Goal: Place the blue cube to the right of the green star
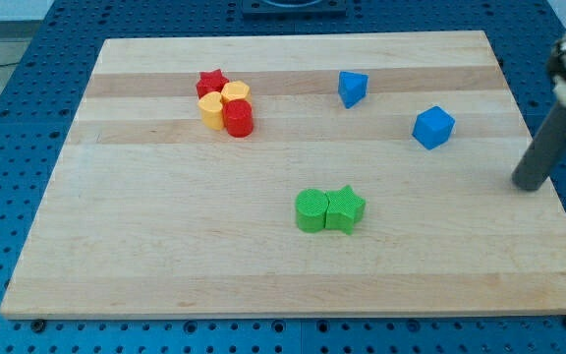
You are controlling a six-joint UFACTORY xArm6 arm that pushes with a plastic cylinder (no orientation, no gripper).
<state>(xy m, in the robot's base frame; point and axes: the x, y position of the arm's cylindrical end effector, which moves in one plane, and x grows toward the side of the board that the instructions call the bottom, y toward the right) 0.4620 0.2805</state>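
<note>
The blue cube (433, 127) lies on the wooden board (165, 246) at the view's upper right. The green star (345, 208) sits below the board's middle, touching a green round block (311, 210) on its left. My tip (530, 184) is the lower end of the dark rod at the view's right edge. It stands to the right of and below the blue cube, apart from it, and far right of the green star.
A blue wedge-like block (353, 88) lies up and left of the cube. A tight cluster at the upper left holds a red star (211, 81), a red cylinder (239, 118) and two yellow blocks (215, 110).
</note>
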